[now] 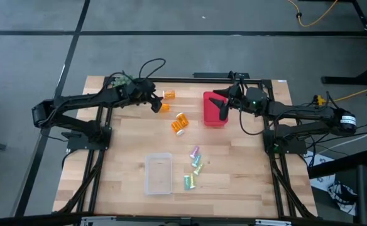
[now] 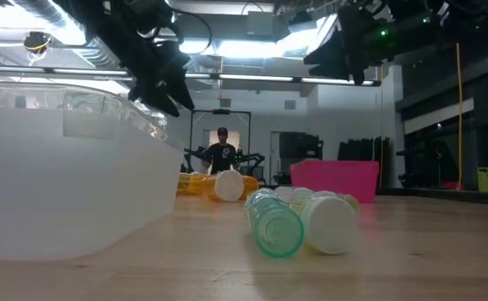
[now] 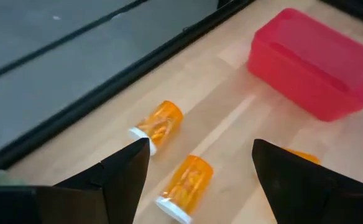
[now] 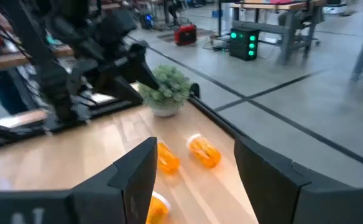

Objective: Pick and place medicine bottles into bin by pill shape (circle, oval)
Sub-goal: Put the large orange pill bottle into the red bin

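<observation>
We saw the left gripper spread wide w/ nothing held, hovering over two orange bottles near the table's far edge; two more orange ones lay btwn them and the pink bin. Right gripper hung over that bin, fingers apart, empty. Pastel bottles lay clustered just beside the clear bin.

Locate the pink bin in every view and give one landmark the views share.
High view: pink bin at the table's far middle, under the right gripper.
Low view: right of centre, behind the lying bottles.
Left wrist view: upper right.
Right wrist view: not in it.
Shared landmark: the orange bottles beside it.
</observation>
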Controlling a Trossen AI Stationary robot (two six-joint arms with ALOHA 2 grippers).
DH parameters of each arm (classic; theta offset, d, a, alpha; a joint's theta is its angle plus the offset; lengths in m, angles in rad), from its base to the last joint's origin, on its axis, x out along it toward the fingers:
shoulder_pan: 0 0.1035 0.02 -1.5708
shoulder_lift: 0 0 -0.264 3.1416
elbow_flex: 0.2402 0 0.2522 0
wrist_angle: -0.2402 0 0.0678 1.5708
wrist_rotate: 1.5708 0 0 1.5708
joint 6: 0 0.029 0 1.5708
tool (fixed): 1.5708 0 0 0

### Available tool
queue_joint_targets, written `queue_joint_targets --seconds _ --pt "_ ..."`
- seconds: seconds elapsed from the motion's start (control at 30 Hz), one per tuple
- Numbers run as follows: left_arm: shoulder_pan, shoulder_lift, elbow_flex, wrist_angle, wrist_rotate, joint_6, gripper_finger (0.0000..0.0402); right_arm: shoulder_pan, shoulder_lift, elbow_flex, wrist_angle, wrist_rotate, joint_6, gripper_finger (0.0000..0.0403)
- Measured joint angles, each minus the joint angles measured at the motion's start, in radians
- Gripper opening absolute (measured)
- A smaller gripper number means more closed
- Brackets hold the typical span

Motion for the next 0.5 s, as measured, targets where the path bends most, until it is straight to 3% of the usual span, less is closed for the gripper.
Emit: queue_joint_targets --seconds 0.17,0.37,0.5 --pt "0.004 0.005 0.0 0.001 0.138 0.1 0.0278 -0.01 0.012 0.035 -0.01 -0.007 -0.004 0.0217" --pt "0.044 0.035 0.001 0.023 0.06 0.177 0.0278 0.033 0.018 0.046 -0.014 -0.016 0.006 0.0217" --pt "0.048 0.038 0.001 0.009 0.101 0.258 0.0278 0.075 0.018 0.047 -0.016 -0.018 0.026 0.0217"
